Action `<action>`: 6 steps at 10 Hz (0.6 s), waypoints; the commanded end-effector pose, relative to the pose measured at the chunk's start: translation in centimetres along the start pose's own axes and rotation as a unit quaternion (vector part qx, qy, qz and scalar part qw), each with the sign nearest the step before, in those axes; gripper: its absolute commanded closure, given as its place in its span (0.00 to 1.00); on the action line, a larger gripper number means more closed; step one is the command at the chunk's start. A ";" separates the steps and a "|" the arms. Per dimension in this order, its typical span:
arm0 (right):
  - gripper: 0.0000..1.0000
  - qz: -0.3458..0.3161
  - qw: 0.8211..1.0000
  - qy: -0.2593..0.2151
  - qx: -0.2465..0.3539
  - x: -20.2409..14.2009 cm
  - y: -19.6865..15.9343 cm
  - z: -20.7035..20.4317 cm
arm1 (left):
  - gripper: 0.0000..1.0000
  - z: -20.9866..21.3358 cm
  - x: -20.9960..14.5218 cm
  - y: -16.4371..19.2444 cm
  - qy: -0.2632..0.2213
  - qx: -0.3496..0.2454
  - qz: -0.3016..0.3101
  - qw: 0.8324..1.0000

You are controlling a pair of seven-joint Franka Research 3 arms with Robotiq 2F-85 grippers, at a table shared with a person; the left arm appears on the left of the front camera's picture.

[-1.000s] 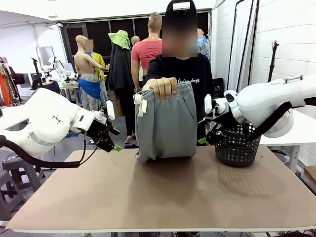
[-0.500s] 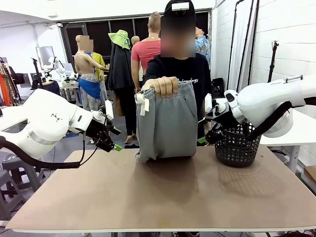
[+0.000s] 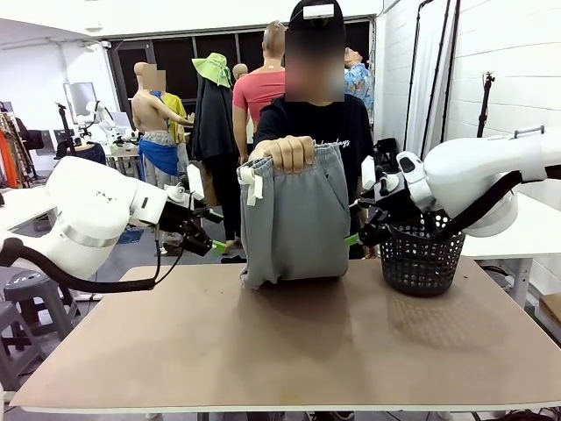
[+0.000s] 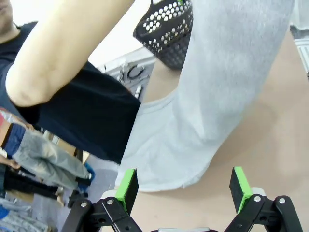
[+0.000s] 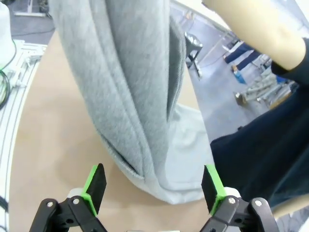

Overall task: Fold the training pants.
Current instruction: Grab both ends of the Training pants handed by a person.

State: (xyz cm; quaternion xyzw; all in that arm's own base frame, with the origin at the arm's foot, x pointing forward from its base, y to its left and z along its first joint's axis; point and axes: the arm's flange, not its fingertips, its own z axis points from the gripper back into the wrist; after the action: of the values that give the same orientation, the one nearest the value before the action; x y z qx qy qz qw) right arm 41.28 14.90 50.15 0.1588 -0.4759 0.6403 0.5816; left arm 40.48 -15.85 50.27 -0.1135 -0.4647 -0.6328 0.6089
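1. Brown tabletop lies bare across its whole near half, so there is open room from the front edge up to the cloth. A black mesh basket stands at the far right.
2. The training pants hang folded over the middle of the table's far side. The person's hand holds them up by the waistband, and their lower fold hangs above the tabletop.
3. My left gripper hovers above the table's far left edge, near the pants' left side and apart from the cloth.
4. Its fingers stand spread wide with nothing between them. In the left wrist view the bottom of the pants lies ahead of the gap, with bare tabletop beneath.
5. My right gripper hovers between the pants and the basket, just beside the pants' right edge. From the front I cannot tell whether a fingertip brushes the cloth.
6. Its fingers are also spread wide and hold nothing. In the right wrist view the folded edge of the pants hangs ahead of them, above the tabletop, with clear table to one side.
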 end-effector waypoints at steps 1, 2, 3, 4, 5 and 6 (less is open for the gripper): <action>0.00 0.011 0.999 -0.043 0.001 -1.0 -0.6 -0.8 | 0.00 -2.4 -1.2 0.7 -0.058 -0.039 -0.008 0.997; 0.00 0.010 0.999 -0.053 0.008 -1.1 -0.8 -0.7 | 0.00 -2.7 -1.1 0.5 -0.073 -0.059 -0.004 0.996; 0.00 0.011 0.998 -0.067 0.016 -1.2 -1.0 -0.8 | 0.00 -3.0 -0.9 0.3 -0.087 -0.064 -0.002 0.994; 0.00 0.007 0.996 -0.085 0.032 -1.1 -0.9 -0.7 | 0.00 -3.3 -0.5 -0.2 -0.098 -0.065 -0.002 0.993; 0.00 0.007 0.994 -0.100 0.050 -1.1 -1.2 -1.0 | 0.00 -3.7 -0.4 -0.3 -0.111 -0.060 -0.007 0.992; 0.00 0.006 0.993 -0.102 0.055 -1.1 -1.3 -1.0 | 0.00 -4.1 -0.2 -0.5 -0.132 -0.060 -0.004 0.989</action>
State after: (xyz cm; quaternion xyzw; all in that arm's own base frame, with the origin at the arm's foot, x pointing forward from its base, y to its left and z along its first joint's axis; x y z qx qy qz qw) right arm 41.87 14.62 49.39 0.2418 -0.4982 0.6388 0.5341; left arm 40.66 -18.12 48.61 -0.2160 -0.4776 -0.6483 0.5523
